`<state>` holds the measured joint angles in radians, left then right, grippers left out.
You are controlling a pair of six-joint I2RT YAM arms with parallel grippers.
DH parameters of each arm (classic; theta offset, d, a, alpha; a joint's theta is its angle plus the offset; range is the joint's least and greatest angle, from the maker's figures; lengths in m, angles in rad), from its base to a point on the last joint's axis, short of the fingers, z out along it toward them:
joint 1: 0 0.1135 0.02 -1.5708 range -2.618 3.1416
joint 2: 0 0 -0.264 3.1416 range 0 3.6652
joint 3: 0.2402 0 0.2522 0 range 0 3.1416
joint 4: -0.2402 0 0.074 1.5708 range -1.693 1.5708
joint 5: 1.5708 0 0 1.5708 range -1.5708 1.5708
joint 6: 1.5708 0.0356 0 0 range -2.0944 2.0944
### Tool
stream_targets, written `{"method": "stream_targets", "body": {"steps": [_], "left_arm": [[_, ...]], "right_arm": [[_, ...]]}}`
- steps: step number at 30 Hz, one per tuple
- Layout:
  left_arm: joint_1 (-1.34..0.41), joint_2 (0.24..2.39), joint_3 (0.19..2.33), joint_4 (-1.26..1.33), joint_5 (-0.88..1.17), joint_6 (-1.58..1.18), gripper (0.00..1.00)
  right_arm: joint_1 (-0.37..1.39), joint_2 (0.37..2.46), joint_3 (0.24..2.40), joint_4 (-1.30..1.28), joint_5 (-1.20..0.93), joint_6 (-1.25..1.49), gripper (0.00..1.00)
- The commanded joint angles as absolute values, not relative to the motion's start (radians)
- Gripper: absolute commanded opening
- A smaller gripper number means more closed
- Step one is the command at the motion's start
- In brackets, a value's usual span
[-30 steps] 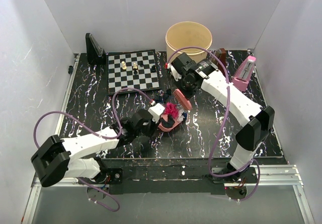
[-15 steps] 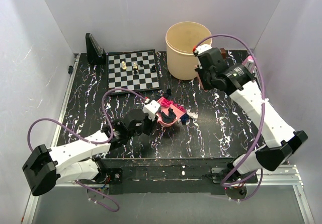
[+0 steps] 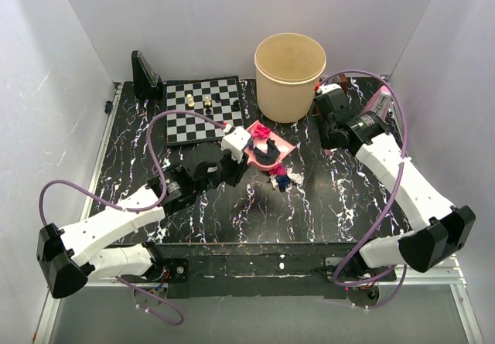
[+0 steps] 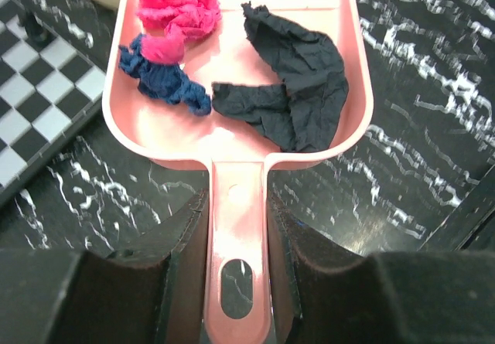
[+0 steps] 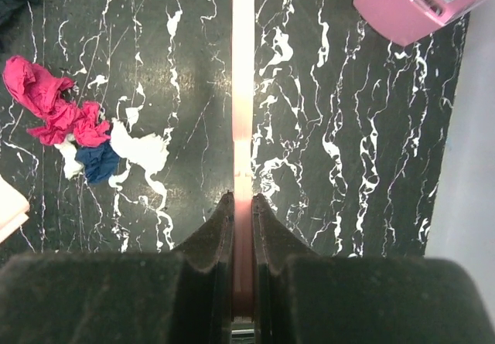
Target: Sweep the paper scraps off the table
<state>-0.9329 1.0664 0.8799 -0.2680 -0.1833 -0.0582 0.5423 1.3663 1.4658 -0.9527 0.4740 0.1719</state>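
Note:
My left gripper (image 3: 237, 148) (image 4: 238, 205) is shut on the handle of a pink dustpan (image 3: 280, 147) (image 4: 232, 131) and holds it tilted above the table (image 3: 348, 197), near the bucket. In the pan lie paper scraps: magenta (image 4: 179, 8), dark blue (image 4: 164, 83) and black (image 4: 298, 89). More scraps, magenta (image 5: 54, 106), dark blue (image 5: 98, 163) and white (image 5: 141, 149), lie in a small heap on the table (image 3: 282, 177) just in front of the pan. My right gripper (image 3: 331, 126) (image 5: 243, 202) is shut on the pink brush (image 5: 243, 81), seen edge-on, right of the heap.
A beige bucket (image 3: 290, 73) stands at the back centre, just behind the dustpan. A chessboard (image 3: 205, 110) with small pieces lies at the back left, a black stand (image 3: 145, 77) to the left of it. A pink metronome (image 3: 379, 106) (image 5: 418, 0) stands at the back right.
My left gripper has lifted the dustpan with scraps and carried it back towards the bucket. My right gripper has swung the brush away to the right. A small heap stays on the table.

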Motion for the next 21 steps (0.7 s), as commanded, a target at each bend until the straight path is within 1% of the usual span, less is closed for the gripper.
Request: {"method": "stream_targets", "body": {"steps": [1,4,11,14,18,21], "left_arm": [[-0.939,1.152,1.052,-0.345,-0.181,-0.022,0.0],[-0.934,1.235,1.193,-0.374,-0.183,-0.005,0.0],[-0.902,1.508,1.547,-0.436,-0.129,0.049,0.0],[-0.861,1.638,1.699,-0.46,-0.048,0.009,0.0],[-0.818,1.839,1.955,-0.512,0.0,-0.073,0.0],[-0.776,1.949,2.133,-0.506,0.086,-0.173,0.0]], "right_arm": [[0.523,1.286,1.416,-0.868,0.468,0.23,0.01],[0.5,1.241,1.379,-0.862,0.48,0.287,0.01],[0.489,1.117,1.267,-0.878,0.499,0.475,0.01],[0.488,1.03,1.206,-0.838,0.505,0.492,0.01],[0.483,0.983,1.221,-0.864,0.57,0.495,0.01],[0.48,0.965,1.235,-0.871,0.604,0.485,0.01]]}}
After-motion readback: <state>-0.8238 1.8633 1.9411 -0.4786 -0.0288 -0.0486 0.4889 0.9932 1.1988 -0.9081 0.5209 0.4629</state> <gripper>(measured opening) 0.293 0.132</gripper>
